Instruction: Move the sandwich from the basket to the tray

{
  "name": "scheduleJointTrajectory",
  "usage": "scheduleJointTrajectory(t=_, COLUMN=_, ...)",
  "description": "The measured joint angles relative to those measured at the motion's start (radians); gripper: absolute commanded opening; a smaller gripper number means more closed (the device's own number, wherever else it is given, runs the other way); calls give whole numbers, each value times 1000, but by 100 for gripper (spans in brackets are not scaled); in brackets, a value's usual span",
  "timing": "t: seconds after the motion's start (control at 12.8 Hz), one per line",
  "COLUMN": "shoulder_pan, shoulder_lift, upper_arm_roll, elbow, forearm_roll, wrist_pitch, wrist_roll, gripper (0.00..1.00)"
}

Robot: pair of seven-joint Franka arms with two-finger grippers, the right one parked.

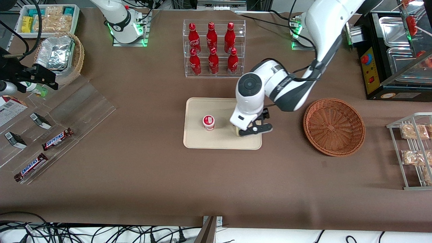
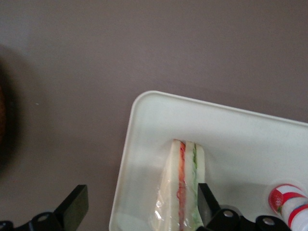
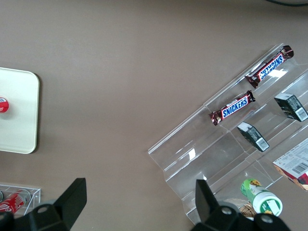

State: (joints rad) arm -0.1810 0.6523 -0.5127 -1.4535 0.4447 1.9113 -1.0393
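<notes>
Landmark = tray (image 1: 202, 141), cream, mid-table. Nearest the front camera, toward the parked arm's end from the tray: two bars reading SNICKERS (image 1: 57, 139) on a clear acrylic stand (image 1: 84, 111), plus two small dark boxes, print unreadable.

On the tray: small cup (image 1: 208, 122) with red-and-white lid, label illegible, and the sandwich (image 2: 183, 192), wrapped, standing on edge with the orange and green filling lines showing, at the tray's end toward the working arm.

Gripper (image 1: 248, 130) sits right over it. Wrist view: fingers spread wide, one finger (image 2: 204, 202) just beside the sandwich, the other off the tray over the brown cloth. Released, nothing gripped.

Basket (image 1: 334, 126), reddish-brown wicker, near the tray toward the working arm's end: holds nothing.

Farther from the camera than the tray: clear rack (image 1: 214, 47) with six red bottles, white script, Coca-Cola style.
</notes>
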Motion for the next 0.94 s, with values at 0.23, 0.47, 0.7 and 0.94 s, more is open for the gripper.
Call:
scheduleJointTrajectory(t=0.23, shoulder_pan=74, shoulder_lift=-56, upper_arm_roll=-3, elbow=27, forearm_roll=-49, wrist_pitch=-73, wrist_roll=70, gripper=100)
scheduleJointTrajectory(t=0.47, shoulder_pan=190, shoulder_lift=-121, upper_arm_roll=-2, elbow=34, forearm_roll=-124, wrist_pitch=-147, wrist_roll=261, gripper=100)
scheduleJointTrajectory(t=0.7, shoulder_pan=287, shoulder_lift=-145, upper_arm_roll=-2, elbow=66, forearm_roll=-140, wrist_pitch=-219, wrist_roll=430, gripper=100)
scheduleJointTrajectory(t=0.94, shoulder_pan=369, shoulder_lift=-147, upper_arm_roll=-3, elbow=80, forearm_roll=-172, wrist_pitch=-237, wrist_roll=587, gripper=100)
